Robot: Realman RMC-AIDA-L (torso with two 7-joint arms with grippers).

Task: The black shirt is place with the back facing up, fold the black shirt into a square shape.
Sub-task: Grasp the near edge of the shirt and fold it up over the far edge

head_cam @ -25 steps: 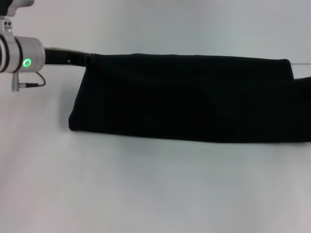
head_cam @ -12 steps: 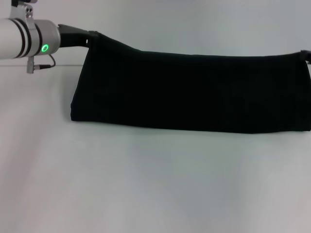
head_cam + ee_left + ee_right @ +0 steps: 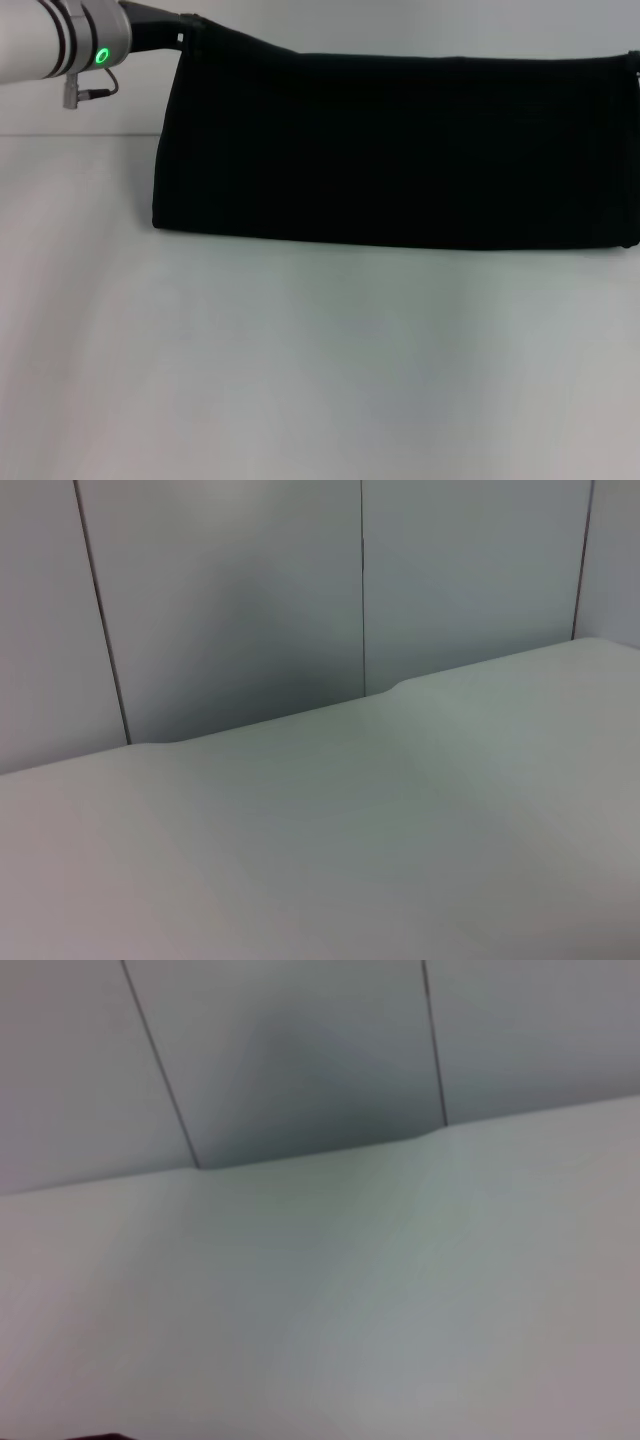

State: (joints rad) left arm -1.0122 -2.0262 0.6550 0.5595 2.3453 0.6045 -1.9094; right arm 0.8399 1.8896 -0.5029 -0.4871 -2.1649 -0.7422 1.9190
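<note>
The left end effector [image 3: 185, 35], clamped on the black shirt's [image 3: 400, 150] left upper corner, has risen toward the surface's [image 3: 320, 380] far edge. The shirt now hangs taut as a wide band, lower edge dragging. At right, the right end effector's state cannot be told. A fold-over likely follows.

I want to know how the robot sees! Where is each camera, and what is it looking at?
Head view: sits on the robot's head, looking forward and down at the white table and the black shirt, lifted at its top corners; the left arm shows, its tool at the shirt's corner.
Left wrist view: on the left arm, facing bare table and panelled wall; no robot parts show.
Right wrist view: on the right arm, the same.
Both wrist views share table and wall.
</note>
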